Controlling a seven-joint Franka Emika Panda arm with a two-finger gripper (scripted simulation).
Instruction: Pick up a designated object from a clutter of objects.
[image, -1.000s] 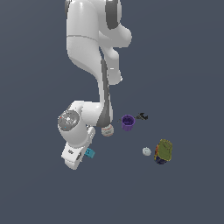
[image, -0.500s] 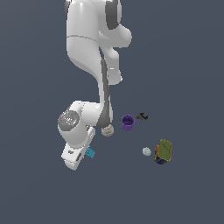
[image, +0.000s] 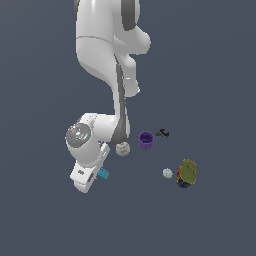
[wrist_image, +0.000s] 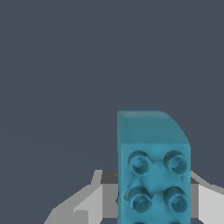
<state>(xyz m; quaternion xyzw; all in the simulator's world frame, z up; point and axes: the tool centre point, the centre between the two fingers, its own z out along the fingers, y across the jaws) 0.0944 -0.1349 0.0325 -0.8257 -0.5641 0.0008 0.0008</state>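
Note:
The teal-blue studded brick (wrist_image: 153, 175) is in the lower part of the wrist view, standing between my two grey-white fingers (wrist_image: 94, 197), which lie against its two sides. In the exterior view the brick (image: 103, 173) shows as a small teal patch at the lower end of my hand. My gripper (image: 98, 176) is low down, toward the exterior view's left, apart from the other items, and looks shut on the brick. The fingertips themselves are hidden by the hand and the brick.
A whitish-orange ball (image: 122, 148) lies just beside my forearm. To the exterior view's right of it are a purple cup (image: 146, 140) and a black piece (image: 161, 133). Farther right are a small white ball (image: 167, 173) and a green-yellow lumpy object (image: 188, 171).

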